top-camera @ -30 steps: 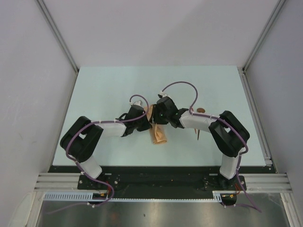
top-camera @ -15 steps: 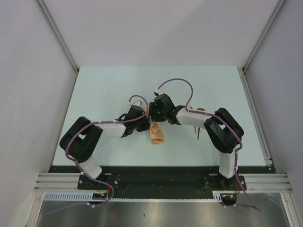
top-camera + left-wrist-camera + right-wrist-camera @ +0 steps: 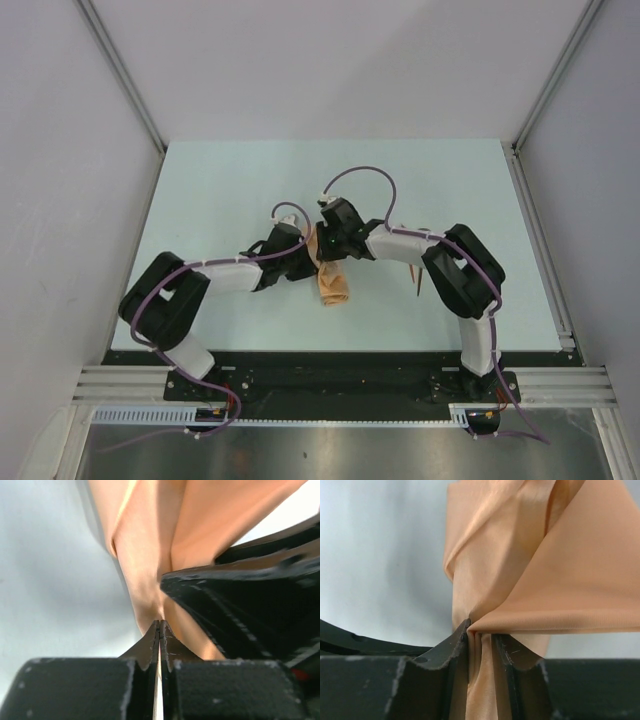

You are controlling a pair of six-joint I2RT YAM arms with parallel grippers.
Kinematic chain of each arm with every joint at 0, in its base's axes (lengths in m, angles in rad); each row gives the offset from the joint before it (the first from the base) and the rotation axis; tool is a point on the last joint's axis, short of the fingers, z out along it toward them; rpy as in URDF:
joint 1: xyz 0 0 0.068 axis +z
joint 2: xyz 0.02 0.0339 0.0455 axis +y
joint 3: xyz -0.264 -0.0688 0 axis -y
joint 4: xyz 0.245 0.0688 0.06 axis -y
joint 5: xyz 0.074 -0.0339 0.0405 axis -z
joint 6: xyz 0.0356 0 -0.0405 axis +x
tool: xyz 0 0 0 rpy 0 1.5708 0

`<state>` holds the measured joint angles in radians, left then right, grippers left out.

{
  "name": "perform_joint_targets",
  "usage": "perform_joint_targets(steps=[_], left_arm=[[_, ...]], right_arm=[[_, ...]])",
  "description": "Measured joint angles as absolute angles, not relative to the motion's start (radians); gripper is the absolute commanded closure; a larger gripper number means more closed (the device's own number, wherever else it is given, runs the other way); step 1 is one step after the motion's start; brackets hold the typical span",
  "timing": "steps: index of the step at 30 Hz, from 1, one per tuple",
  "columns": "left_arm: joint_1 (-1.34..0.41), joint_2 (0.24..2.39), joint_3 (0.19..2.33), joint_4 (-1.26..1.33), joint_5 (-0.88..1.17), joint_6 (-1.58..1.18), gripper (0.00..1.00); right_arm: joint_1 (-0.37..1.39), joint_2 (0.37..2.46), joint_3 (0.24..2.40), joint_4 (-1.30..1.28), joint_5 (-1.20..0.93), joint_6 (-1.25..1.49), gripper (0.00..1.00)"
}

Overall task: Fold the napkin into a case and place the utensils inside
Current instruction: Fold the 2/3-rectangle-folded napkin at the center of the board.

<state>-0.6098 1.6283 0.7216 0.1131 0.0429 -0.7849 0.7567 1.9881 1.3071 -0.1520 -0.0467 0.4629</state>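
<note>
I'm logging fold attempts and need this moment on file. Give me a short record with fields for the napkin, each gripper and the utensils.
napkin: peach-orange cloth, bunched mid-table between the two arms
fold state: loose bunch, no neat pocket
left gripper: shut over the napkin, nothing between its fingers
right gripper: shut on the napkin, cloth between its fingers
utensils: two thin brown pieces lying on the table beside the right forearm, outside the cloth; both are partly visible
</note>
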Motion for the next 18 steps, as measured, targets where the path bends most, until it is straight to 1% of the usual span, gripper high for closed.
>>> perform_joint_targets(steps=[3,6,8,9,12,14,16,18], left_arm=[[-0.610,1.594,0.722,0.069,0.060,-0.778,0.80],[-0.604,1.538,0.721,0.004,0.085,-0.776,0.73],[-0.591,1.481,0.712,-0.029,0.111,-0.778,0.71],[-0.579,1.452,0.704,-0.045,0.122,-0.780,0.66],[-0.482,1.350,0.688,-0.097,0.199,-0.795,0.57],[-0.391,1.330,0.713,-0.137,0.244,-0.805,0.51],[-0.314,1.377,0.810,-0.211,0.279,-0.805,0.48],[-0.275,1.448,0.914,-0.250,0.324,-0.804,0.48]], right_arm=[[0.770,1.987,1.293,-0.159,-0.046,0.415,0.73],[0.773,1.982,1.282,-0.155,-0.046,0.371,0.73],[0.772,1.972,1.264,-0.144,-0.044,0.336,0.73],[0.772,1.967,1.254,-0.136,-0.043,0.323,0.73],[0.771,1.946,1.210,-0.089,-0.041,0.269,0.75],[0.780,1.935,1.186,-0.060,-0.028,0.231,0.76],[0.794,1.932,1.176,-0.040,0.003,0.194,0.77],[0.815,1.934,1.177,-0.038,0.044,0.157,0.78]])
